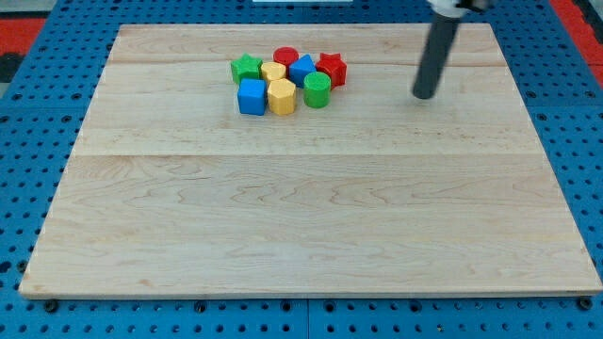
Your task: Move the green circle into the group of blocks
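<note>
The green circle point(317, 89) stands at the right side of a tight cluster near the view's top, touching the yellow hexagon point(282, 96) and the blue block point(301, 69). The cluster also holds a green star point(247, 67), a yellow block point(273, 72), a red circle point(285, 56), a red star point(331, 68) and a blue cube point(252, 96). My tip point(425, 95) is well to the right of the cluster, apart from every block.
The blocks lie on a light wooden board point(311, 217). A blue pegboard surface point(28, 141) surrounds the board on all sides.
</note>
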Available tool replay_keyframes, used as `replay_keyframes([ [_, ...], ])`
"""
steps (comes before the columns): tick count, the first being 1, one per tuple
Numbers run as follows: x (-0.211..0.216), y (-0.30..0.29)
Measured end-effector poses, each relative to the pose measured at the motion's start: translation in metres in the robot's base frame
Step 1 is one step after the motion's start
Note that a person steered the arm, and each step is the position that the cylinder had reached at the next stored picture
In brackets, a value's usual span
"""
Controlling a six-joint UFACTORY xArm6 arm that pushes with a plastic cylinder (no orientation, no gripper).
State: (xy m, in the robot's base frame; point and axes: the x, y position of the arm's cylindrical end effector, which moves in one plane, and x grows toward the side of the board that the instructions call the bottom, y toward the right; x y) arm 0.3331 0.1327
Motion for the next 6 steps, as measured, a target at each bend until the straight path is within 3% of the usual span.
replay_keyframes([
  [1,0.0,-0.091],
  [2,0.0,-0.136],
  [4,0.0,-0.137],
  [5,0.027,-0.111],
  [6,0.099,-0.107],
])
